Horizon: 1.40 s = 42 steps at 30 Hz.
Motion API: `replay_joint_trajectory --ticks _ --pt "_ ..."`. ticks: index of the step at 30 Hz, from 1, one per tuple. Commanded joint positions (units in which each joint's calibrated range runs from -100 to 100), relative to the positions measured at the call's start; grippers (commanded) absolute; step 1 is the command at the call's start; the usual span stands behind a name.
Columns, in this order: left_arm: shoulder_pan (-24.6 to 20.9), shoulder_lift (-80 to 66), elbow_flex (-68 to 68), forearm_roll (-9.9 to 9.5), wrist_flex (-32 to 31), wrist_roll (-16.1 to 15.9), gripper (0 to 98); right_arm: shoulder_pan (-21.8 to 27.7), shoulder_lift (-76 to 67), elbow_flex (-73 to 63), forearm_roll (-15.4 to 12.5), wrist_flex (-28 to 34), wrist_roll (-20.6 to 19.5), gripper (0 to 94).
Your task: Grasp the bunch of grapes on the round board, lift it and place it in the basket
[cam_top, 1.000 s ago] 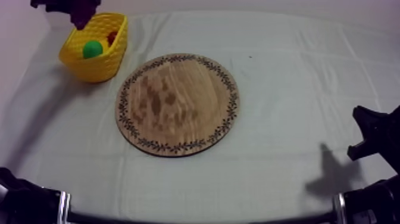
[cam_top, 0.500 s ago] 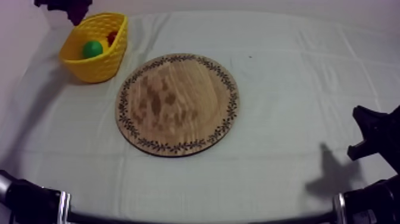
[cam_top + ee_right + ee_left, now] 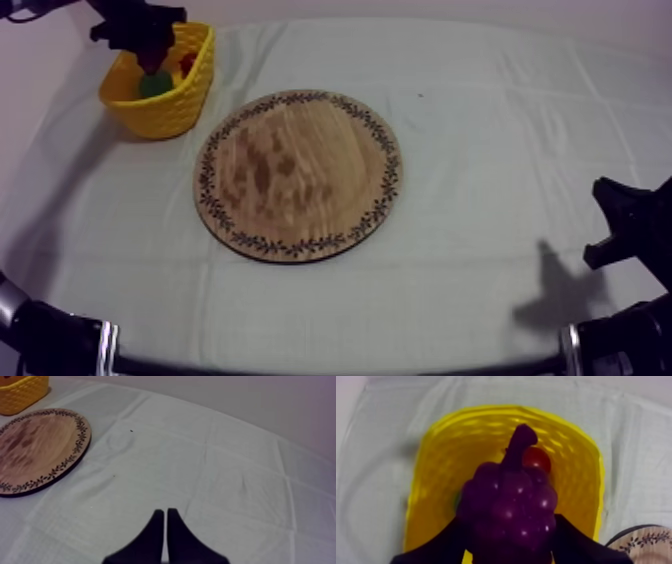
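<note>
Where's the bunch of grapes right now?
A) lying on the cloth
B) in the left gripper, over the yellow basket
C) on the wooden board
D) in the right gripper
B: the left wrist view shows the left gripper shut on the bunch of grapes above the yellow basket.
</note>
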Motion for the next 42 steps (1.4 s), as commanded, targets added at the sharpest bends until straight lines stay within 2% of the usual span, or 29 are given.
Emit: replay_joint_trajectory --ticks 1,8,10,12,16,19,24,29,33,37,39,42 --pt "-0.1 1.0 -0.1 0.03 0.0 -0.3 38.8 0.0 0.0 0.0 0.0 0.0 0.0 0.4" --pt "-0.1 1.9 -0.1 0.12 -0.2 -0.8 39.3 0.0 0.0 0.0 0.0 0.0 0.0 0.4" --pt "-0.3 1.7 -0.1 0.23 -0.2 -1.1 42.1 0.0 0.0 0.0 0.0 0.0 0.0 0.4" --pt "-0.5 1.4 -0.1 0.60 -0.2 -1.4 50.1 0.0 0.0 0.0 0.0 0.0 0.0 0.4" --pt "-1.2 0.6 -0.1 1.64 -0.2 -1.4 73.7 0.0 0.0 0.0 0.0 0.0 0.0 0.4" --pt "-1.4 -0.3 -0.2 2.00 -0.3 -0.7 86.1 0.0 0.0 0.0 0.0 0.0 0.0 0.4" --pt "-1.6 -1.8 0.0 2.36 -0.3 -0.5 94.4 0.0 0.0 0.0 0.0 0.0 0.0 0.4" --pt "-2.2 -3.6 0.5 2.82 -0.3 -1.6 95.2 0.0 0.0 0.0 0.0 0.0 0.0 0.4" --pt "-3.1 -6.5 1.0 3.27 -0.3 -3.6 88.2 0.0 0.0 0.0 0.0 0.0 0.0 0.4" --pt "-4.3 -11.3 2.0 5.17 -0.2 -5.4 84.8 0.0 0.0 0.0 0.0 0.0 0.0 0.4" --pt "-4.6 -14.4 3.0 5.74 -0.4 -5.0 78.6 0.0 0.0 0.0 0.0 0.0 0.0 0.4" --pt "-4.9 -19.9 5.5 5.86 -1.3 -4.5 60.3 0.0 0.0 0.0 0.0 0.0 0.0 0.4"
